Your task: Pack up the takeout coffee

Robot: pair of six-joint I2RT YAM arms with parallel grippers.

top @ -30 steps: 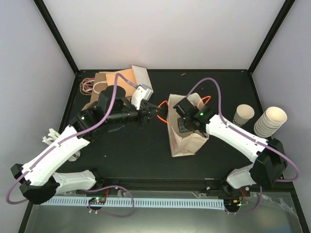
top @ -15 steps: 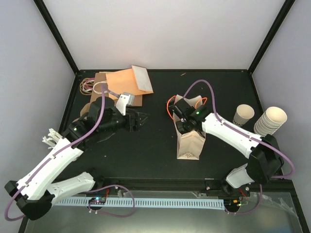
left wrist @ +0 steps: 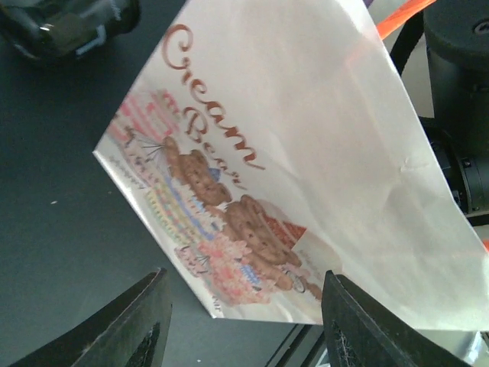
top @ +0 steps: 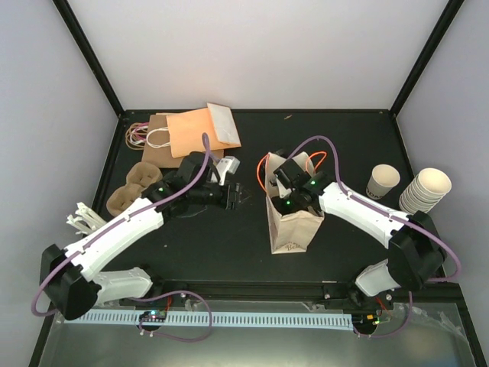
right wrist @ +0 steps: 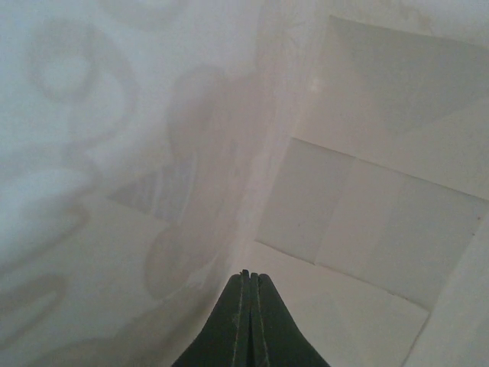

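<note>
— Where's the cup (top: 383, 182)?
— Upright on the bench (top: 229, 245), far right, near the stack (top: 425, 191).
— The arms?
— Left end effector (left wrist: 241, 306) gapes beside the bag (left wrist: 306, 145); right end effector (right wrist: 246, 275), pinched closed, inside it.

The bag (top: 289, 229) stands mid-bench (top: 344, 138) with the right tool (right wrist: 246, 274) inside it; the takeout coffee (top: 382, 182) sits well to its right, the cup stack (top: 425, 191) just beside that, farther right.
</note>
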